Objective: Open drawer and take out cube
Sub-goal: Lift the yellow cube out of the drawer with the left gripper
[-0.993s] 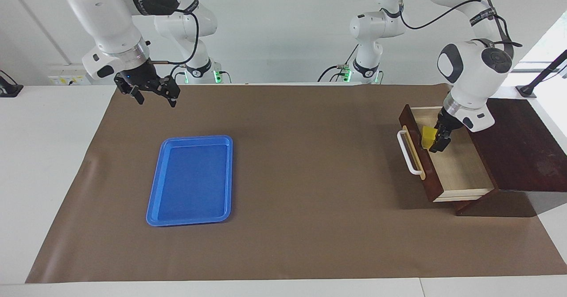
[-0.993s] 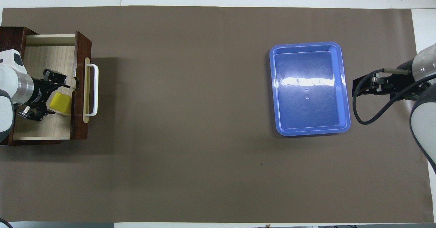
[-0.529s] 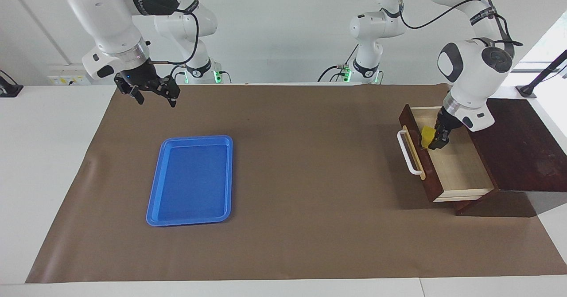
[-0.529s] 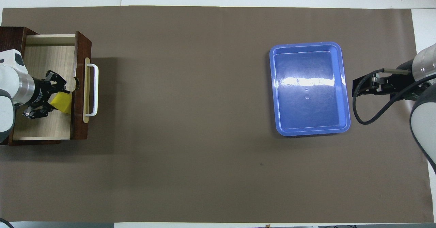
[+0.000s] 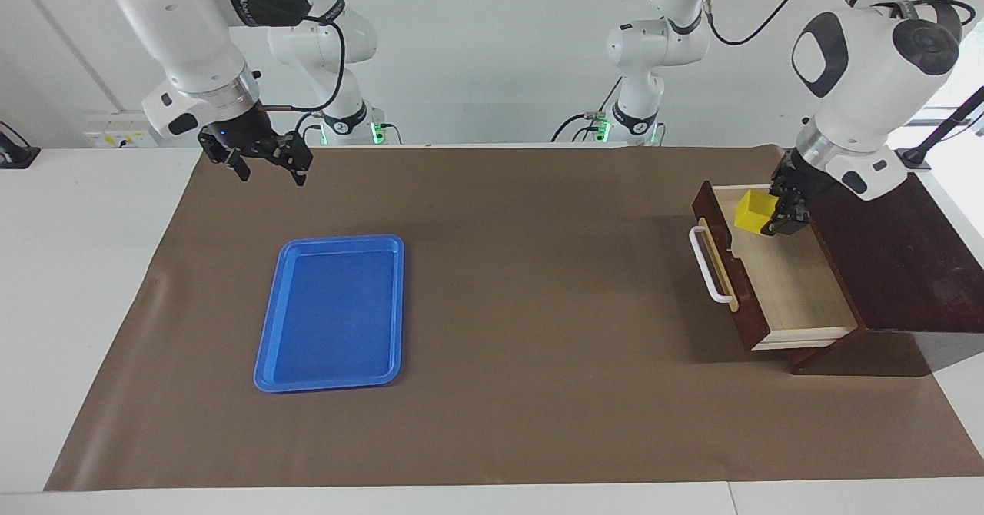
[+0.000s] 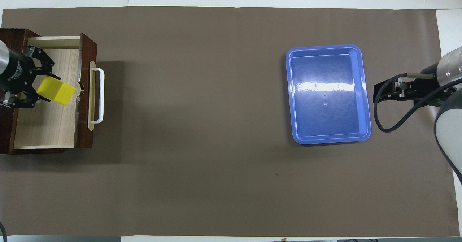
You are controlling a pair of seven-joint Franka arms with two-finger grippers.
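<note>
1. Cube point(image 5: 754, 211): yellow, clamped in my left gripper point(image 5: 778, 216), up in the air over the open drawer's pale floor. It sits tilted in the grip, one corner pointing toward the drawer front. Clear of the wood as far as I can judge from the facing view.
2. Left gripper jaws: closed on the cube from two sides, with most of the cube sticking out past the fingertips. I'd call that a shallow grip, so it could slip if swung fast.
3. Drawer point(image 5: 776, 296): pulled well out of the sloped wooden box point(image 5: 907, 261), white handle point(image 5: 706, 264) facing the middle of the table. Nothing else in it that I can see. The open step looks done, and take-out is mid-way, I reckon.
4. Next I'd carry the cube up and over the drawer front, which stands higher than the floor, so it needs clearance there.
5. Blue tray point(image 5: 332, 311): flat on the brown mat point(image 5: 523, 423), well apart from the drawer, toward the right arm's end. Likely drop spot, though the task doesn't say so.
6. Right gripper point(image 5: 265, 163): waiting, raised over the mat's edge by its own base, jaws spread wide, holding nothing. Parked out of the way, I assume.
</note>
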